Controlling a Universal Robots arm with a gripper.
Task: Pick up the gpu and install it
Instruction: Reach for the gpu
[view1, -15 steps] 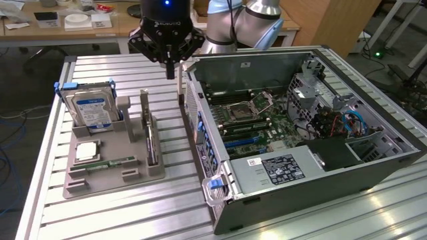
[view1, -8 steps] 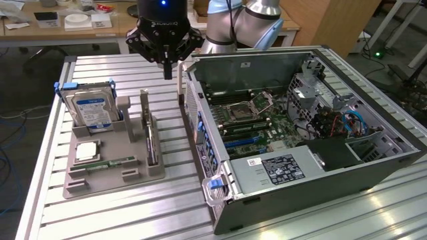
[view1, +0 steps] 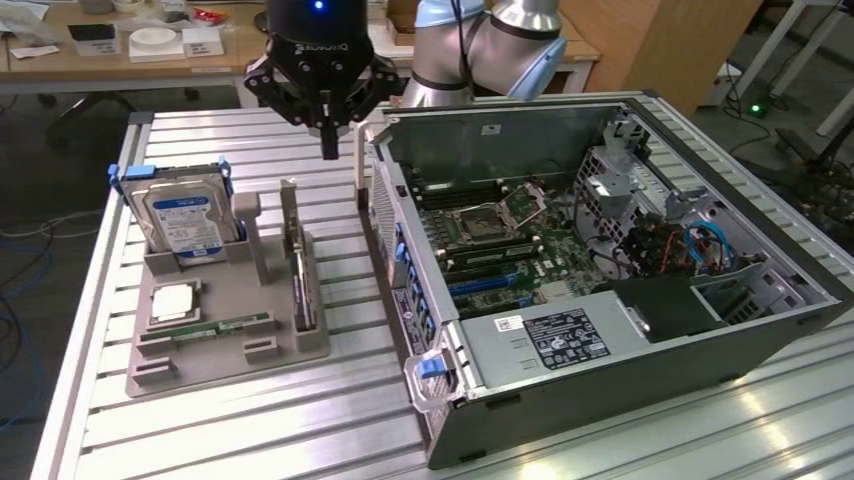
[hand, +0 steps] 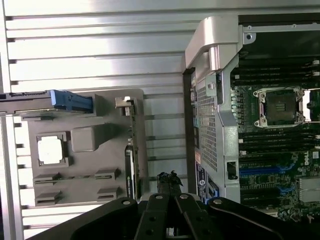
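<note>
The gpu (view1: 296, 262), a thin dark card, stands on edge in a slot of the grey holder tray (view1: 214, 345), near the upright hard drive (view1: 184, 225) with its blue label. The gripper (view1: 328, 140) hangs above the slatted metal table (view1: 240, 425), between the tray and the open computer case (view1: 534, 130). Its fingers are pressed together, holding nothing and not touching the card. Upside-down lettering on its body reads Robotiq.

The gpu (view1: 302, 272) (hand: 131, 155): a thin, dark expansion card standing upright on its long edge in a slot of the grey holder (view1: 234, 295). The silver bracket is at its far end in the exterior view. The card occupies the holder's side nearest the open computer case (view1: 507, 130).
</note>
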